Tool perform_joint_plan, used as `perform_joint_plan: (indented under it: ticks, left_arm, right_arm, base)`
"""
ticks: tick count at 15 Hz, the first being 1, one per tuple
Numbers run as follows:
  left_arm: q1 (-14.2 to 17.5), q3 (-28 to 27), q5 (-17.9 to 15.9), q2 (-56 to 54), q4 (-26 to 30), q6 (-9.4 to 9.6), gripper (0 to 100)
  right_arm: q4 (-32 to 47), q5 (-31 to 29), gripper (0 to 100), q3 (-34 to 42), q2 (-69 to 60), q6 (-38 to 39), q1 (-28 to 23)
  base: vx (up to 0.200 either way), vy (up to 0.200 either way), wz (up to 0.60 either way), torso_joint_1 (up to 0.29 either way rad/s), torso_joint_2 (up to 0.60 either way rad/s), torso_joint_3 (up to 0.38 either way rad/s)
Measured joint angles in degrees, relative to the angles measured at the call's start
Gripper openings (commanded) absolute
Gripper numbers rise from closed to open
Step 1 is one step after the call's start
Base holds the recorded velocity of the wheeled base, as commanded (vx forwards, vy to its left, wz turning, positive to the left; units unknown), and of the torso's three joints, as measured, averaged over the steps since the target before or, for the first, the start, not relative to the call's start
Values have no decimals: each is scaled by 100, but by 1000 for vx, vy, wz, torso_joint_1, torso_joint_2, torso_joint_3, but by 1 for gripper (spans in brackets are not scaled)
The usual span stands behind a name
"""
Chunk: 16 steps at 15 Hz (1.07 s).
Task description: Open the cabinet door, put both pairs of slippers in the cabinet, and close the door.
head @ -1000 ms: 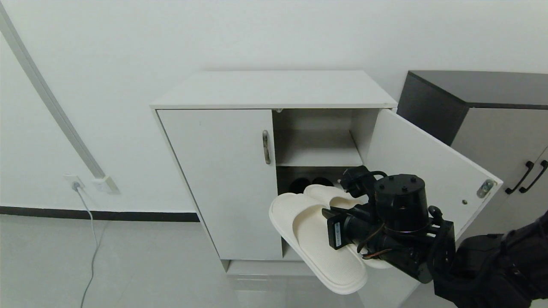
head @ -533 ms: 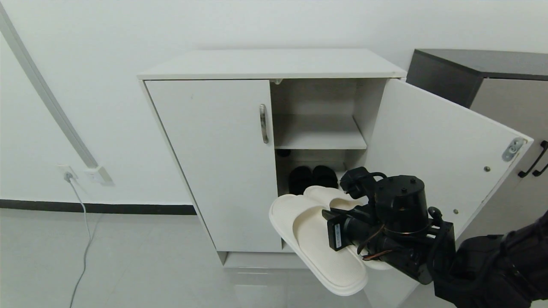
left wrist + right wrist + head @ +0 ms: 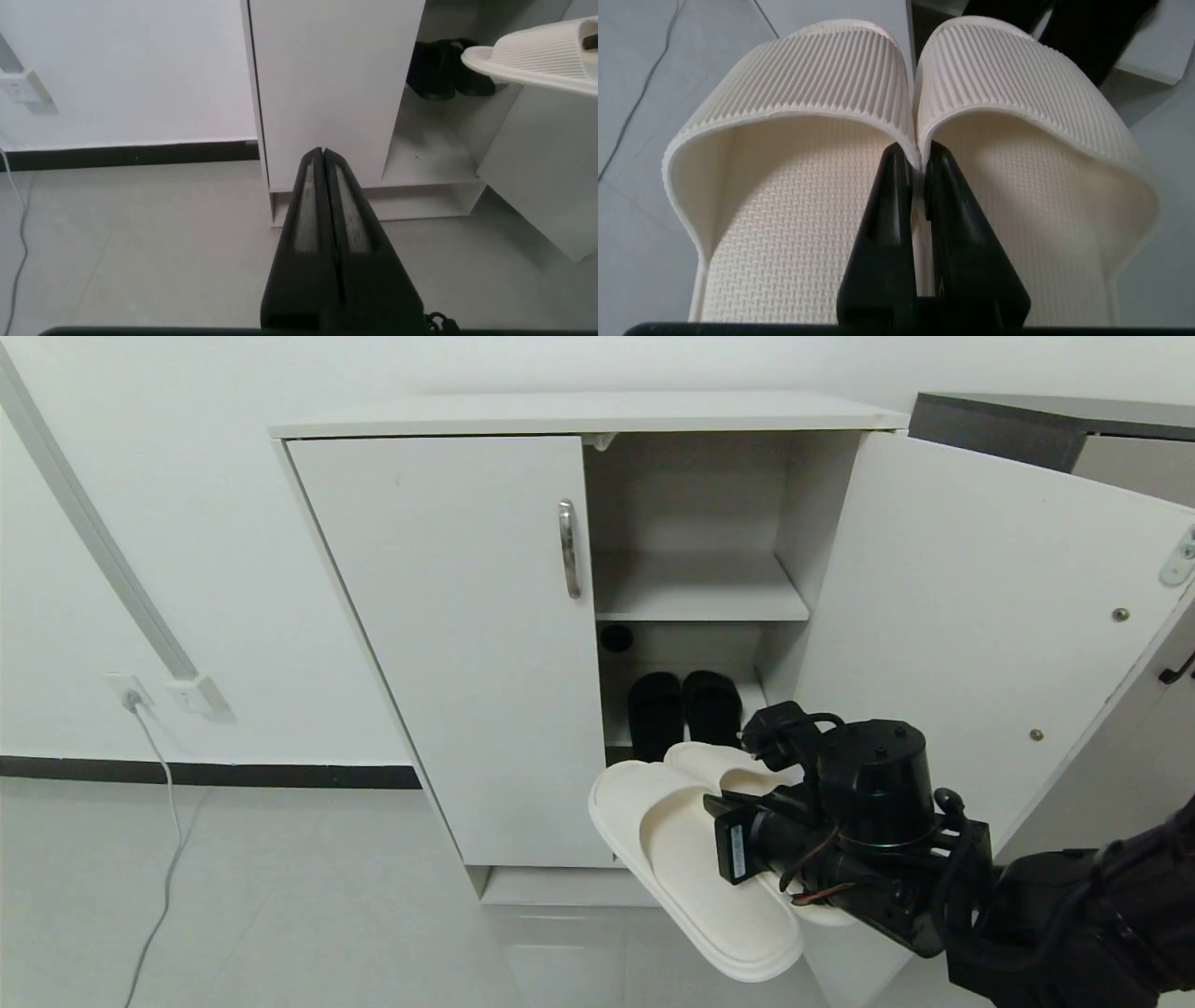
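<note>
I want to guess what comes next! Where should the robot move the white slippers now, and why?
Probably push the white slippers forward into the cabinet. The right gripper is shut on them in front of the opening, the door stands open, and the black slippers already sit inside on a shelf.

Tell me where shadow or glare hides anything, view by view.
Head view: soft, even light; the cabinet interior is shaded, but the black slippers stand out against the lower shelf; faint reflection on the floor, no harsh glare. Left wrist view: the shut left gripper reads dark against pale floor. Right wrist view: white slippers evenly lit, shade only under the straps by the right gripper.
</note>
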Motion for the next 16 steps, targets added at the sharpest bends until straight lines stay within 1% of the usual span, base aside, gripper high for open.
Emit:
perform_joint_plan:
  ticks: [7,10,12,16]
  left_arm:
    - [0,-2,-2,0,2,2,0]
    - [0,-2,0,0,2,20,0]
    - [-2,-4,0,0,2,15,0]
    - [7,0,-5,0,-2,13,0]
  right_arm:
    - [-40,32,0,0,0,-2,-2]
    - [-178,40,0,57,1,-115,5]
    - [-210,43,0,96,11,-134,2]
    - [-629,22,0,157,135,-249,-9]
  base:
    - [0,0,0,0,0,0]
    - [0,0,0,-1,-3,132]
    - [0,0,-600,-5,5,85]
    - [0,0,0,-2,1,13]
